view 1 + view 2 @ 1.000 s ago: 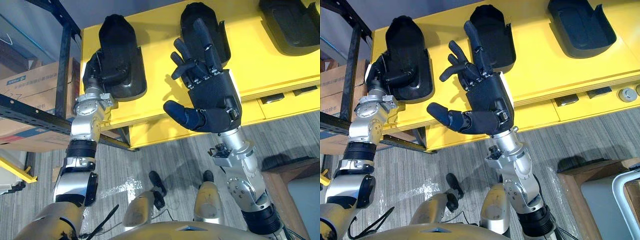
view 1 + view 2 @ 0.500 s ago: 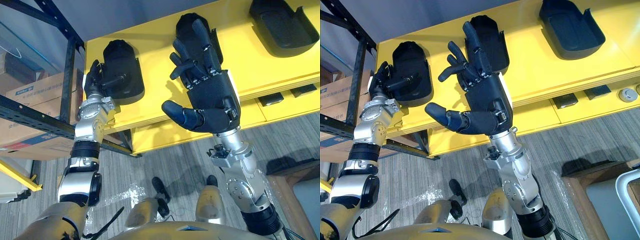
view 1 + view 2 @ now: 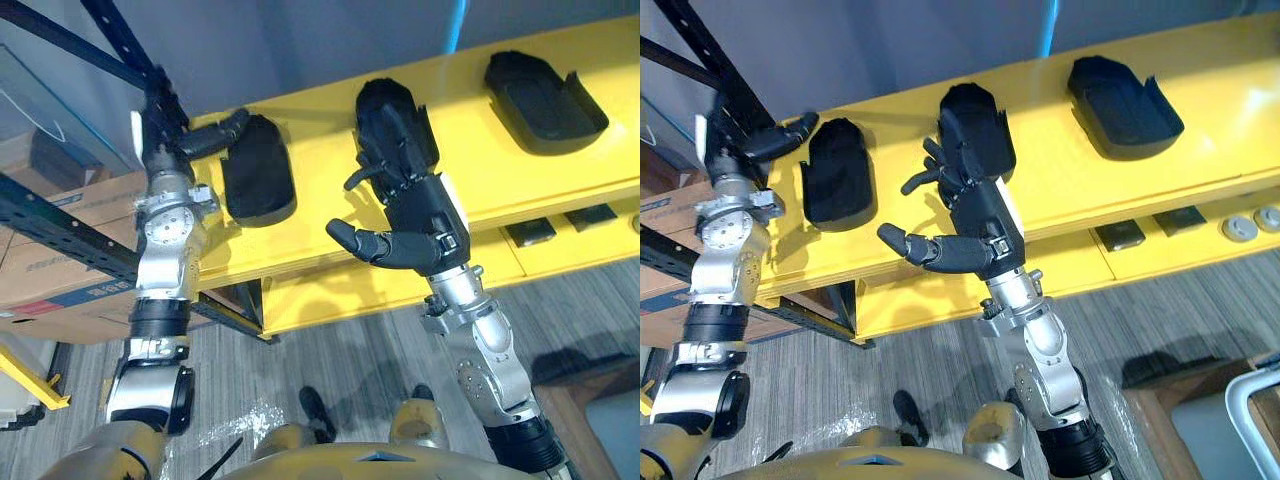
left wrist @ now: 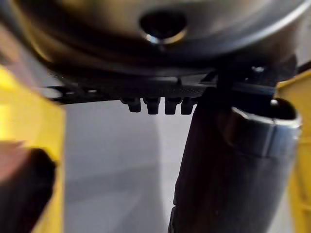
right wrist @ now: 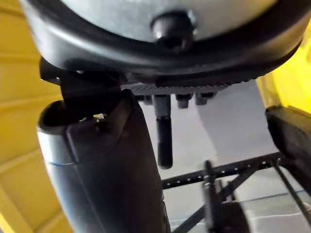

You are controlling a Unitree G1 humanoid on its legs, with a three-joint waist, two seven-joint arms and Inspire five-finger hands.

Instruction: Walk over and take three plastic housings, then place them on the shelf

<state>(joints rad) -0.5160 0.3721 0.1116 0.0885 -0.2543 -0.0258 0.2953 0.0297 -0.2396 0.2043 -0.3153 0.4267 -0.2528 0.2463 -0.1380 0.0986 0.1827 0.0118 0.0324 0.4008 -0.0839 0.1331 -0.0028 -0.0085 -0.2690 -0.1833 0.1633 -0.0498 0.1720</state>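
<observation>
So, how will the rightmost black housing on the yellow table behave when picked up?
The housing looks like a hollow, thin-walled shell, so it is probably light and fairly stiff. Its smooth surface may slip when gripped. It lies flat on the table, so it should not roll.

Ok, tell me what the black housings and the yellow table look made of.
Black housings: likely moulded plastic, matte, with thin raised rims. Yellow table: probably painted or laminated board, smooth with a soft glare patch; the look leaves it open.
</observation>
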